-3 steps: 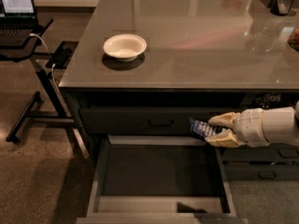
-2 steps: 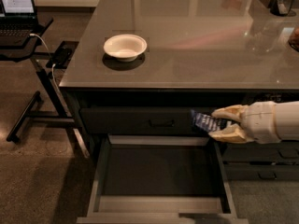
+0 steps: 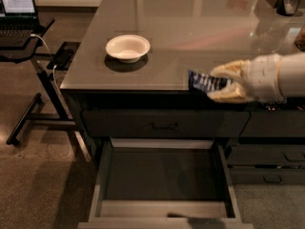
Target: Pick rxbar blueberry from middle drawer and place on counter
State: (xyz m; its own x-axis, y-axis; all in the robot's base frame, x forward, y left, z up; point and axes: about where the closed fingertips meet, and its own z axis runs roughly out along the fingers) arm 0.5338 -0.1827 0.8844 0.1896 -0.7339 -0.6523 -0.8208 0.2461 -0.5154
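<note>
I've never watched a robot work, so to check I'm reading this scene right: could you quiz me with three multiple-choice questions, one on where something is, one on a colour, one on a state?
1. Where is the rxbar blueberry?
A) in the middle drawer
B) in the gripper at the counter's front edge
C) in the bowl

2. What colour is the bowl?
A) white
B) red
C) black

3. How is the middle drawer?
A) shut
B) pulled open
C) lifted out

Answers: 1 B, the gripper clamps the blue wrapper at the counter edge; 2 A, it shows white on the grey top; 3 B, its box interior is exposed below.
</note>
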